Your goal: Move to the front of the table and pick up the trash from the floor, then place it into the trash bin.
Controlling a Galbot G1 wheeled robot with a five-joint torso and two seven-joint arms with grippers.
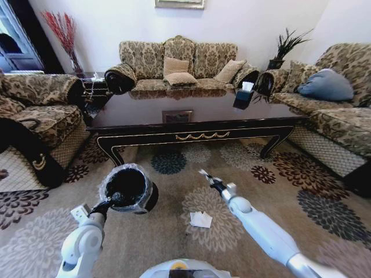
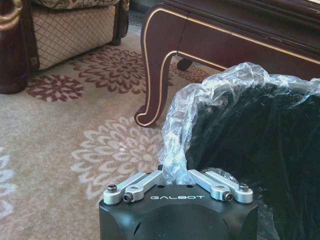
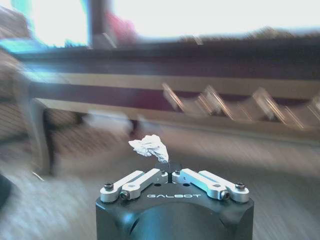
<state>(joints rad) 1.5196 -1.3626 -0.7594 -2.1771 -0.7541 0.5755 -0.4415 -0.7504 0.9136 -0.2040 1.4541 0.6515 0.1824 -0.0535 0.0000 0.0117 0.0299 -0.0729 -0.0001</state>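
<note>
Your left gripper is clamped on the trash bin rim, held above the rug near the table's front edge. Right gripper is closed on a crumpled white wrapper. Bin lies to its left. A napkin rests on the rug between the arms.

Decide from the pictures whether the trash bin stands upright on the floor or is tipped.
Tipped. The left gripper holds the trash bin by its rim, lifted off the carpet, its mouth facing the head camera.
</note>
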